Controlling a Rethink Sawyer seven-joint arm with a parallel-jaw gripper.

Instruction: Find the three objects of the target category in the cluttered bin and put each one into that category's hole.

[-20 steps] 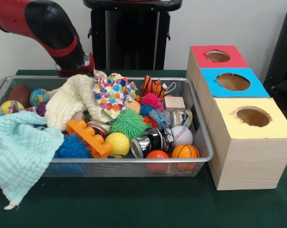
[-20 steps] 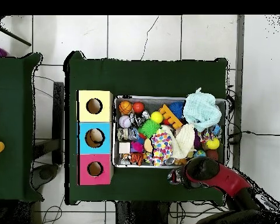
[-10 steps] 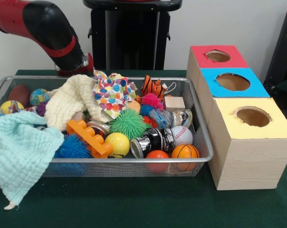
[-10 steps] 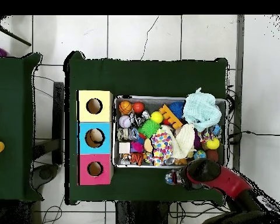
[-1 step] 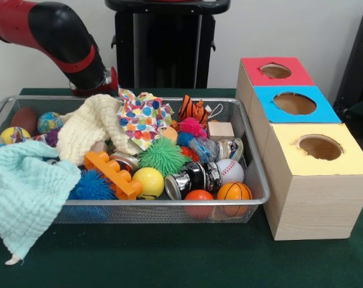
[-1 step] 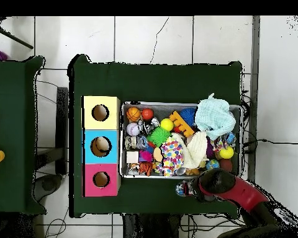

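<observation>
I am in the grasping step. Nothing has been picked yet, and I cannot tell from here which kind of thing I must find.

At the upper left of the front view, my arm (image 5: 61,36) hangs behind the bin (image 5: 109,213). My end effector (image 6: 185,189) sits just outside the bin's edge, low in the overhead view. I cannot tell if it is apart or together.

The bin lies on the green bench (image 5: 169,258), and its long side runs left to right in the front view. On the left, a mint cloth (image 5: 25,192) hangs over the bin's edge. Next comes a cream cloth (image 5: 91,129), then a dotted cloth (image 5: 142,117). They may hide things. I think my next move is to lift what my gripper closes on.

A silver can (image 5: 193,178) lies on its side, its long way running left to right. Beside it are a baseball (image 5: 230,170) and a basketball (image 5: 234,192).

On the right stand the yellow box (image 5: 349,159), blue box (image 5: 325,114) and red box (image 5: 253,75), holes facing up.
</observation>
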